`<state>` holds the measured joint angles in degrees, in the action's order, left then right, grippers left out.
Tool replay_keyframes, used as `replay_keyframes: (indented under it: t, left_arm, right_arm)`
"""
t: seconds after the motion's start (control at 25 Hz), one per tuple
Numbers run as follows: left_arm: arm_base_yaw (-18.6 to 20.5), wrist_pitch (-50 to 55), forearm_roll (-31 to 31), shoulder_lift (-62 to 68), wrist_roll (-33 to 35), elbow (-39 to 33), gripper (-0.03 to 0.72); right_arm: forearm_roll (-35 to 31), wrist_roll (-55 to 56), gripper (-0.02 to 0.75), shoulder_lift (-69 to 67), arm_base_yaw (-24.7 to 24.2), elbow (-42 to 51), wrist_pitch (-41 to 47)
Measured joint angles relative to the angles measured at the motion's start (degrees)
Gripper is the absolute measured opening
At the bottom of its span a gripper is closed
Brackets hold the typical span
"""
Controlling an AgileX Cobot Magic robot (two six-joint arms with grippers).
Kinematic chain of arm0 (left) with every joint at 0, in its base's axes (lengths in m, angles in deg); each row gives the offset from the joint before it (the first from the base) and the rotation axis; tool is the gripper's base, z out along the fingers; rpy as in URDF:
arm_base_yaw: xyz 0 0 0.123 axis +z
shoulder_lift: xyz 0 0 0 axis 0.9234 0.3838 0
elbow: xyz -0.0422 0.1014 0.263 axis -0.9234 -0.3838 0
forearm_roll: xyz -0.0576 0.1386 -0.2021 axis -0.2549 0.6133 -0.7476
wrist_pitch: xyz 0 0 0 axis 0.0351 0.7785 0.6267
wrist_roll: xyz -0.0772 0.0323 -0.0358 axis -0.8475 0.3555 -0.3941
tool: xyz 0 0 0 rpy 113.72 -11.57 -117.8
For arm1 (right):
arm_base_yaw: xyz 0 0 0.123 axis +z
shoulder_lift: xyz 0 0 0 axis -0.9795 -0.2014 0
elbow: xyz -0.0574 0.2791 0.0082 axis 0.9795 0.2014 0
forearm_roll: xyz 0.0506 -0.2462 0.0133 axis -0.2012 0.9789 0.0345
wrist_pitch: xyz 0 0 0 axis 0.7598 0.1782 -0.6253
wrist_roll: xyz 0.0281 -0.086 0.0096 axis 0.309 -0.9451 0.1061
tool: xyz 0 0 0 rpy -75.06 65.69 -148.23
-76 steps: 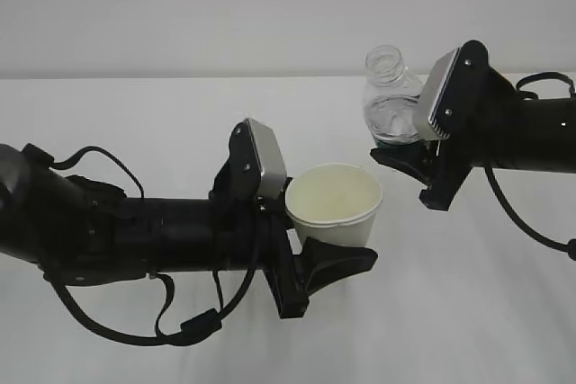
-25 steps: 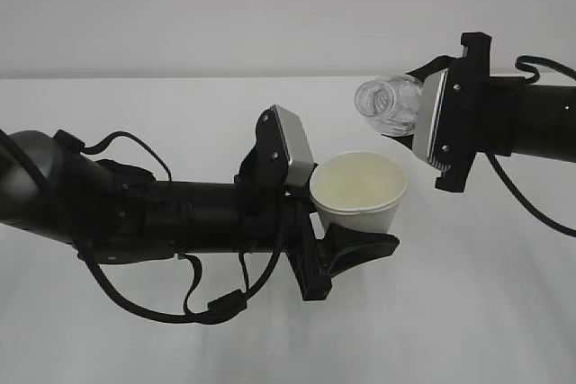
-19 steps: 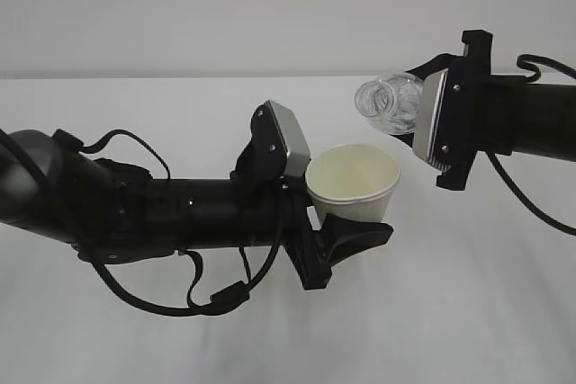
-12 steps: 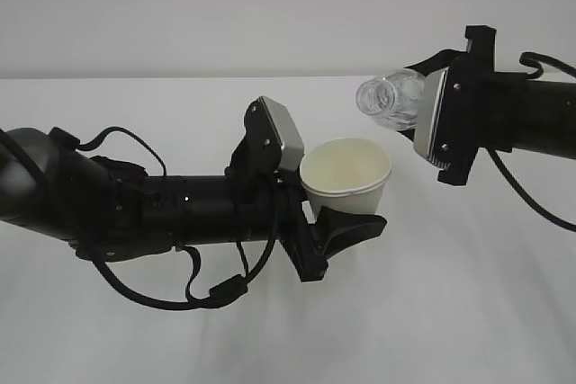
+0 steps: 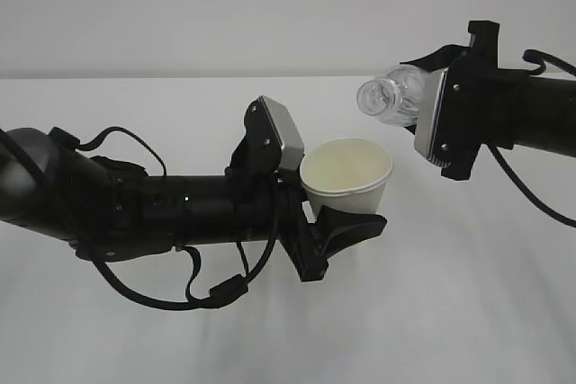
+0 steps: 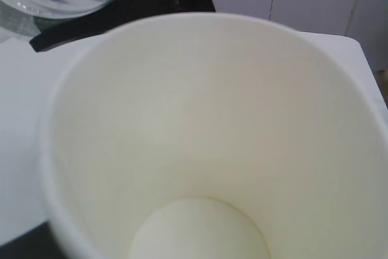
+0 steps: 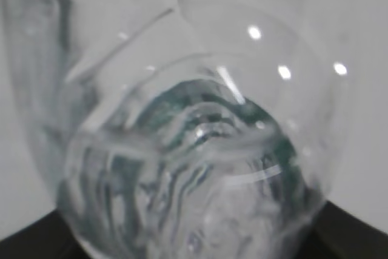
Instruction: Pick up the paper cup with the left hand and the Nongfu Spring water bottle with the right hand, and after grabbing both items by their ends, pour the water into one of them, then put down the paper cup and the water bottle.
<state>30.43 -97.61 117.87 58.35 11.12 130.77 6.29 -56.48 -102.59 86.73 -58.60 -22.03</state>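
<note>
Paper cup (image 5: 347, 174) sits upright in my left pincer (image 5: 337, 227), gripped low at its base, mouth open upward, well above the table (image 5: 468, 312). Bottle (image 5: 393, 100) is clamped at its bottom end in my right pincer (image 5: 430, 105), long axis lying near level, neck pointing left, mouth up and a little right of the cup's rim, not yet over it. No stream visible; my guess is the pour hinges on bringing that mouth over the cup, then tipping further.
</note>
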Motion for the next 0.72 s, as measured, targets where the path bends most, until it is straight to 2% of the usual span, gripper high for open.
replay_keyframes:
  t: [0.72]
  left_arm:
    - [0.00,-1.26,1.12,0.00,0.00,0.00,0.453]
  right_arm:
    - [-2.42,-6.08,0.466,0.00,0.00,0.00,-2.19]
